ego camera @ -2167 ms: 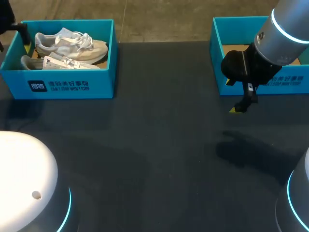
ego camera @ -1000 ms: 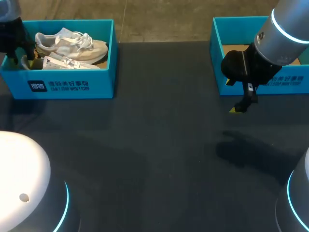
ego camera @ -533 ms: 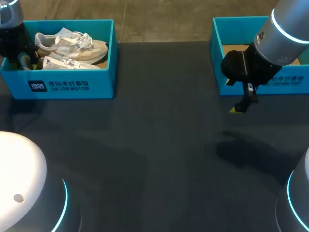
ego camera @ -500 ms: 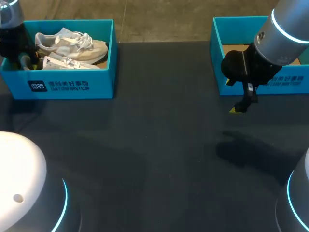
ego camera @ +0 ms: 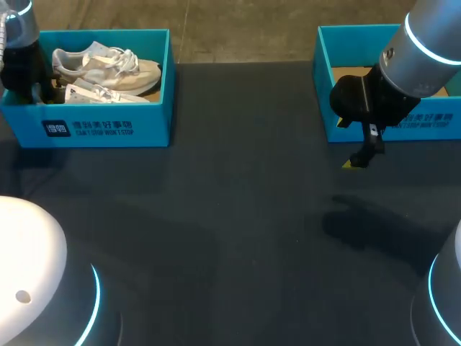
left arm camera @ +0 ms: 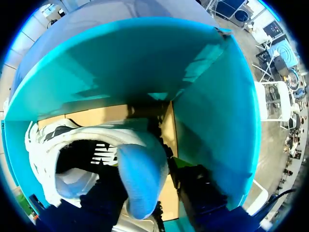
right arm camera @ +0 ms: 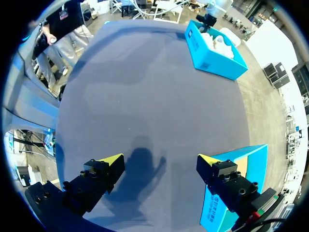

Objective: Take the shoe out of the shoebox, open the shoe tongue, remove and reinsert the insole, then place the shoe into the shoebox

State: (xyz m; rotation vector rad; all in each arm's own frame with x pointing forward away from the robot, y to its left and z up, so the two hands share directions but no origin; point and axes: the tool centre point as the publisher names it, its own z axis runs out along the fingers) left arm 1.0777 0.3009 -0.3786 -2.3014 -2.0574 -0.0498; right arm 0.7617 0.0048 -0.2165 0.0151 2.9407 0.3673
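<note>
Two pale sneakers lie in the teal shoebox [ego camera: 101, 130] at the far left; the rear one [ego camera: 108, 65] sits upright and the front one [ego camera: 94, 94] carries a paper tag. My left gripper [ego camera: 36, 90] is down inside the box's left end. In the left wrist view the front sneaker's heel [left arm camera: 142, 179], with blue lining, stands between the open fingers of the left gripper [left arm camera: 142, 169], one finger [left arm camera: 193, 193] outside the heel beside the box wall. My right gripper [ego camera: 356, 160] hangs open over the table, holding nothing, also seen as the right gripper [right arm camera: 161, 162].
A second teal box [ego camera: 403, 130] stands at the far right, just behind my right gripper, its corner [right arm camera: 256, 159] beside the right finger. From the right wrist the shoebox [right arm camera: 215, 53] shows far across the dark table [ego camera: 230, 238].
My left arm has come in over the box's left end and lowered its gripper around the front sneaker's heel. The right arm has not moved.
</note>
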